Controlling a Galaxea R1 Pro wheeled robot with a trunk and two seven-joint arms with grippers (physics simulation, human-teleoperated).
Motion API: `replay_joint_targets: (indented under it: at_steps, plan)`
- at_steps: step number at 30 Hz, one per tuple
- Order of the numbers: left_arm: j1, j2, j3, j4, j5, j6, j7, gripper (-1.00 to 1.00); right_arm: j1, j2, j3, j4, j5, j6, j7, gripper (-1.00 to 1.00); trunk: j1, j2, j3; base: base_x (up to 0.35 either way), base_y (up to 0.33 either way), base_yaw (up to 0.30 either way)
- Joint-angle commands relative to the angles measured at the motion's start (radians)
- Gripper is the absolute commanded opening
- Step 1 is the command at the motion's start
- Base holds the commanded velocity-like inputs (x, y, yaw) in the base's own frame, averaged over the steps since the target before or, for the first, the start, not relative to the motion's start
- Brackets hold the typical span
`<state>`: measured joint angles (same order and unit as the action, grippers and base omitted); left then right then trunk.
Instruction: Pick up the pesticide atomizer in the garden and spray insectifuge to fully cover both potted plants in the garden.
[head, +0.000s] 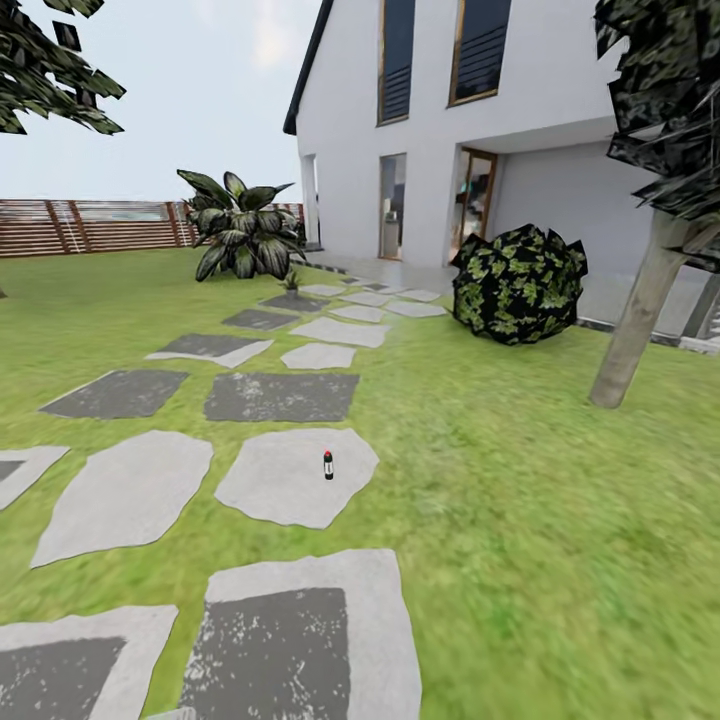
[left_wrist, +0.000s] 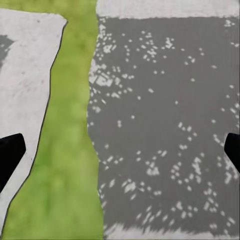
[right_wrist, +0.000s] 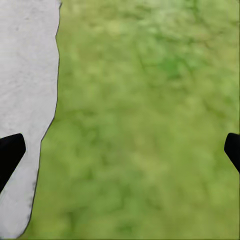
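On a pale stone slab in the middle of the lawn stands the spray bottle, upright, dark-bodied with a red top and a white band, near the slab's right part and well ahead of the robot. Around it runs a path of grey and dark paving stones that leads toward a white house with tall windows and an open doorway. A large dark slab with a pale border lies nearest the robot, just before the bottle's slab, with a strip of grass between them.

Far along the path, on its left, grows a broad-leaved plant with pointed, striped green leaves, close to a brown slat fence. Right of the path, near the house, sits a round dark bush with green patches, and farther right a leaning tree trunk rises from the grass.

The left hand hangs over the dark speckled slab and the grass strip beside it; its black fingertips sit at the two edges of the left wrist view, spread wide and holding nothing. The right hand hangs over grass beside the edge of a pale stone, its fingertips likewise wide apart and empty.
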<state>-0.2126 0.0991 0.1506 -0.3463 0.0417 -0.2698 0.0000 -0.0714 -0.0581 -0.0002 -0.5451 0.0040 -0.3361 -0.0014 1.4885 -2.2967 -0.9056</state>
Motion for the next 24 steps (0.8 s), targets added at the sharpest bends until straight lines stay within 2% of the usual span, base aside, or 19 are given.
replay_joint_targets:
  at_steps: [1, 24]
  plan:
    - [-0.001, 0.0, 0.0, 0.001, 0.004, -0.003, 0.0, 1.0, 0.0, 0.0, 0.0, 0.0, 0.0, -0.003, 0.0, 1.0, 0.0, 0.0, -0.001, 0.281, 0.226, 0.0]
    - [-0.001, 0.0, 0.0, 0.001, 0.004, -0.003, -0.001, 1.0, 0.0, 0.0, 0.0, 0.002, 0.001, -0.003, 0.0, 1.0, 0.0, 0.0, -0.001, 0.277, 0.226, 0.0]
